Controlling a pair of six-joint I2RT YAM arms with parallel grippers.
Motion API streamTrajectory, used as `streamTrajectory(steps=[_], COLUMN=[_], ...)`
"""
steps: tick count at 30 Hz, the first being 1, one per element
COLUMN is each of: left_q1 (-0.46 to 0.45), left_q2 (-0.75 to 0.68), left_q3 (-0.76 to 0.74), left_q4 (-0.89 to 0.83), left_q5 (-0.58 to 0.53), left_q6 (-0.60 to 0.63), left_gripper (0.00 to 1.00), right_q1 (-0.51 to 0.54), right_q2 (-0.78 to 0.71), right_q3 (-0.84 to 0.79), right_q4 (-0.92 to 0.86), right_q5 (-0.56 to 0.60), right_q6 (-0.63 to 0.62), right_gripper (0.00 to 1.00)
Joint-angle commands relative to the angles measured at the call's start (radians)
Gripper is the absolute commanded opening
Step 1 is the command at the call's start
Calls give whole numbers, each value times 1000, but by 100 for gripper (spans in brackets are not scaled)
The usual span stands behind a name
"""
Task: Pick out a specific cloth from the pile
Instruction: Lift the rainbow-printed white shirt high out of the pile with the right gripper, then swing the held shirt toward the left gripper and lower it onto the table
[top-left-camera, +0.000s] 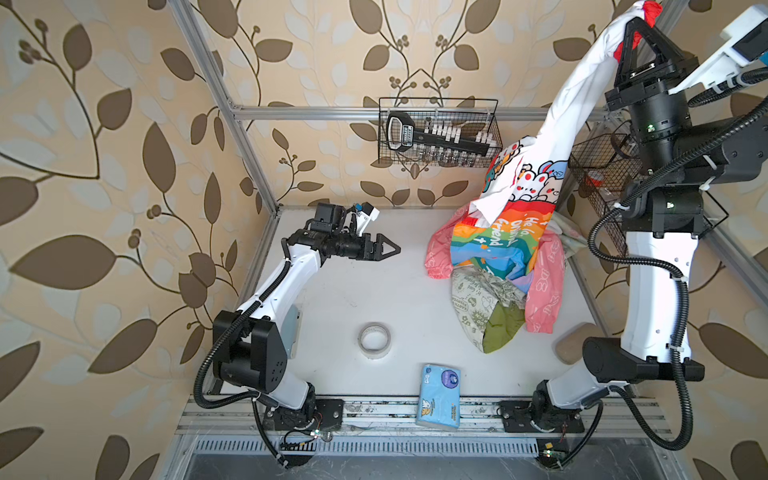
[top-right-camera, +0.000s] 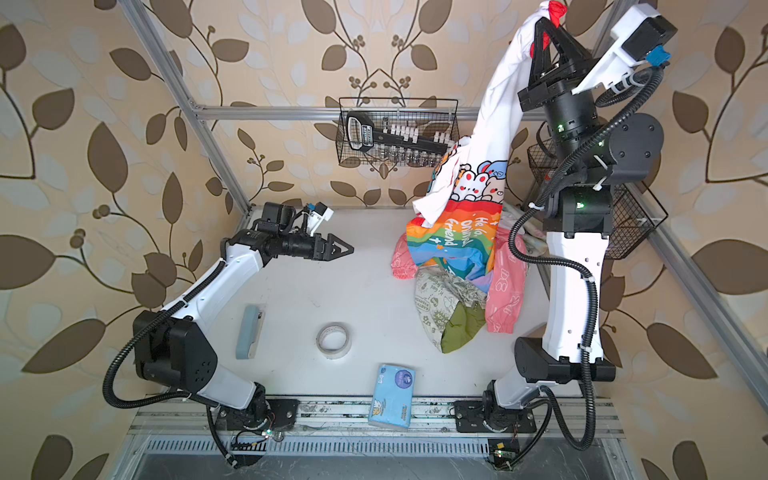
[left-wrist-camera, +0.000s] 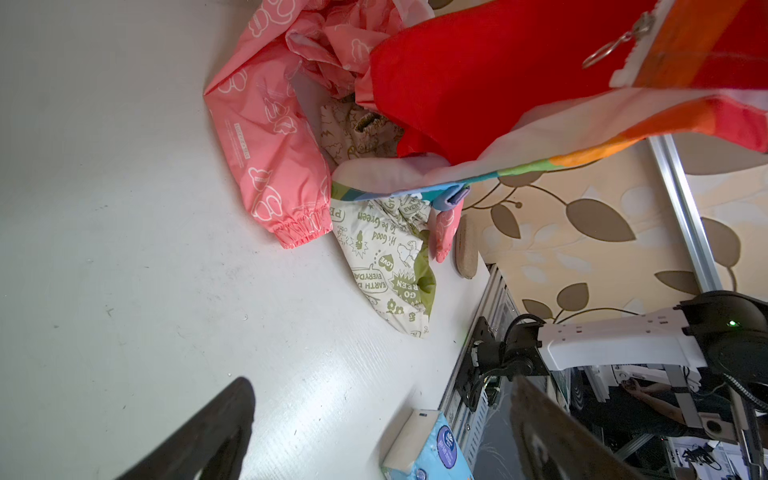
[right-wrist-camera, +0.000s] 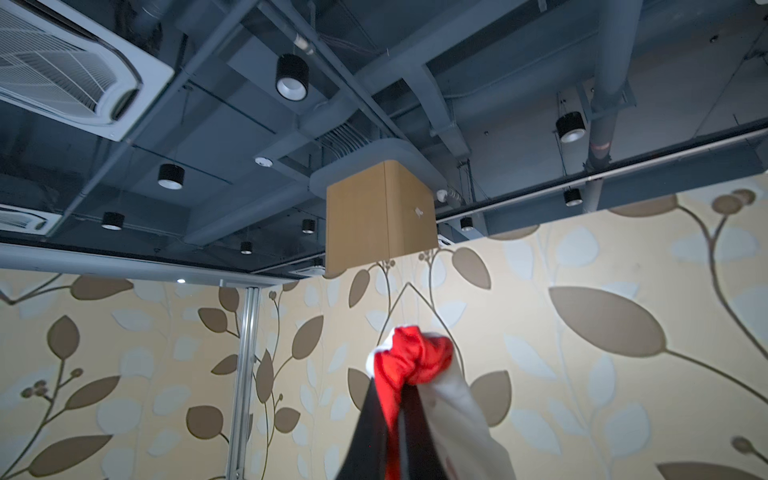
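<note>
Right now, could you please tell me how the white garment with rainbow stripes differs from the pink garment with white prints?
The rainbow-striped garment hangs lifted, pinched at its red trim by the right gripper; the pink garment lies on the table in the pile. The rainbow-striped garment shows cartoon animals and lettering; the pink garment has only white outline prints. Both are crumpled fabric.

cloth (top-left-camera: 515, 232): top end cut by the frame edge in a top view; hanging body covers much of the pile (top-left-camera: 473, 295).
left fingers (left-wrist-camera: 232, 407): blurred, cropped at the left wrist view's edge.
tissue pack (left-wrist-camera: 432, 449): cropped there too.
tan pad (top-left-camera: 573, 340): partly behind right arm (top-left-camera: 656, 299).
</note>
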Motion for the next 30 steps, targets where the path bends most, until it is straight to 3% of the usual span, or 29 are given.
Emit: streamTrajectory(steps=[1,11,19,24,30], left_q1=[-12,-10,-9,-7,-6], left_q2=[-46,-130,-252,-311,-289], left_q3=[2,-28,-98,-138,-129], left_q4=[-9,-52,-71,-65,-63], left_q5=[-15,-111,-241,-298,-300], left_q6=[18,39,58,58,55], left_gripper=[95,95,98,99,99], right_q1=[39,256,390,409,391], right_q2=[22,160,317,395,398], right_q3=[44,139,191,180,48], right_q4=[201,302,363,352,198], right_q5=[-25,-37,-26,-26,-60], right_q6=[39,-55,-41,12,-8], right_gripper=[0,0,0,0,0])
